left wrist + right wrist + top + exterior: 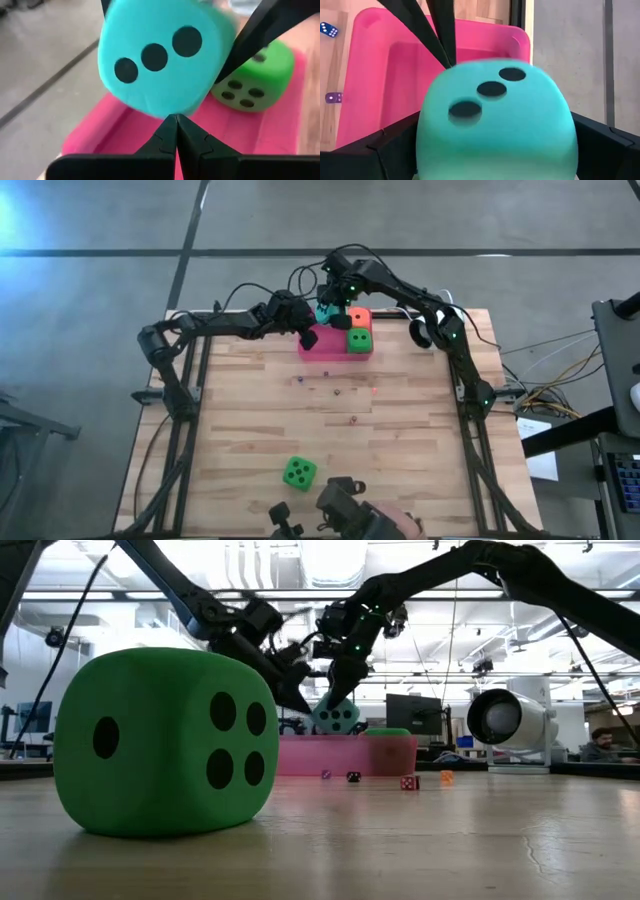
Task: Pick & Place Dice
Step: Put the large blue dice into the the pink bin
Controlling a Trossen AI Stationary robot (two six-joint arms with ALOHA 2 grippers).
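Teal die [495, 125] — soft cube, three dark pips.

Left claw [308, 336] blocks the pink tray's [322, 352] open half.

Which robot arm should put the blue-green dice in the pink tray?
Right. The right gripper already has the teal die between its open fingers above the pink tray; the left gripper is shut and empty beside it.

The dice look like matt, soft foam, like the teal one [495, 125] and the green one [165, 740]. Tray [395, 75] is smooth glossy pink plastic, table [340, 430] is pale plank wood.
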